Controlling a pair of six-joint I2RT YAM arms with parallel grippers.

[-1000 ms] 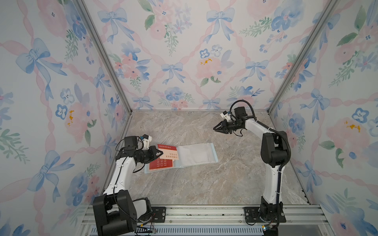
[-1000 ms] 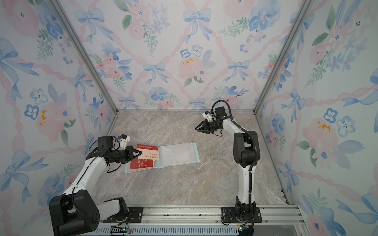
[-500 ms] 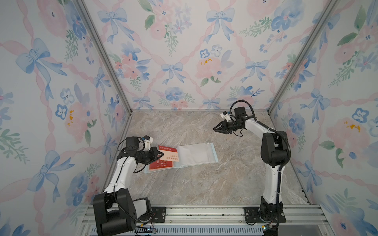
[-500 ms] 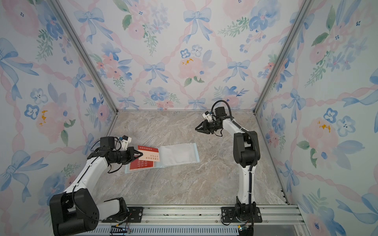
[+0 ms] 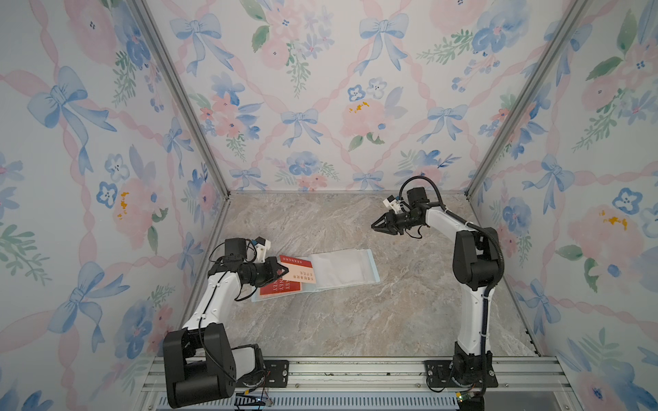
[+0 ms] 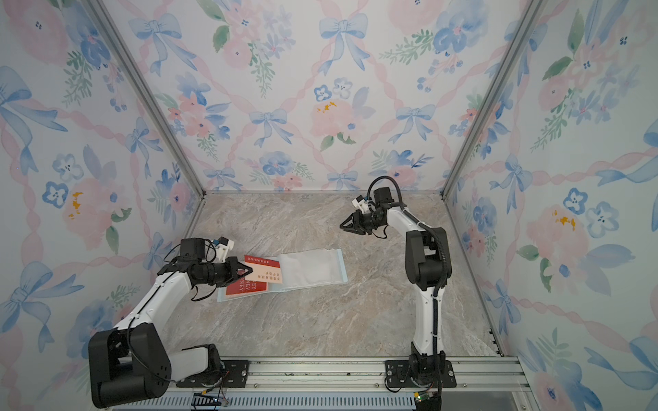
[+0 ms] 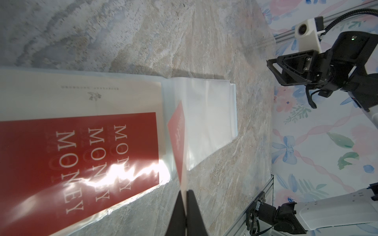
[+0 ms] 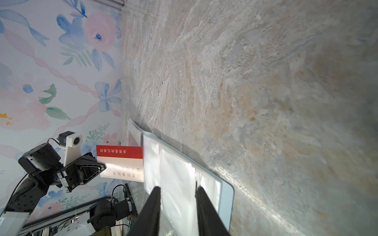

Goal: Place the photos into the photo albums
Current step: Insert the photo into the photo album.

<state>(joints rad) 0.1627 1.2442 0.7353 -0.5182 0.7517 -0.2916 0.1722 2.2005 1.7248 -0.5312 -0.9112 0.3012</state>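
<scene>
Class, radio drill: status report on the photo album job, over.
Left hand shut on a red-and-cream photo, over the open album. Right hand open, empty, raised clear. Red MONEY photo already sleeved. Nothing blocking.

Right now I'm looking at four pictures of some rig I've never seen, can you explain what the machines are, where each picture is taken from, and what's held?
These are two robot arms mounted at a marble table, each ending in a two-fingered gripper. Two pictures look down from overhead, nearly alike; the other two come from cameras on the wrists. An open photo album lies flat, with a red MONEY card in a sleeve. The left gripper pinches a cream and red card by its edge above the album. The right gripper is open and empty, farther back.
</scene>
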